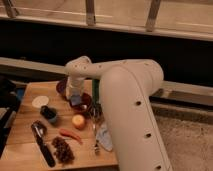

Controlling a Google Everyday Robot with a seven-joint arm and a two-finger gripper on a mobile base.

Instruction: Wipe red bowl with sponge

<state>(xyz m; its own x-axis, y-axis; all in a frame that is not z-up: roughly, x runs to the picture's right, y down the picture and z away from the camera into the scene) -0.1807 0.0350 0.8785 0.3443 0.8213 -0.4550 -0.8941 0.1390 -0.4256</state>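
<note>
The dark red bowl [86, 106] sits on the wooden table [27, 152], right of its middle. My gripper [75, 100] reaches down from the white arm into the bowl's left part. A small bluish sponge [76, 101] sits at its tip, against the inside of the bowl. The gripper looks shut on it. The arm's wrist hides the bowl's far rim.
A second dark bowl [62, 86] stands just behind on the left. A white disc [40, 101], a blue cup [49, 114], an orange [78, 121], a red chili [70, 135], grapes [62, 149], a black tool [42, 145], a fork [96, 142] and a pale packet [105, 137] lie on the table.
</note>
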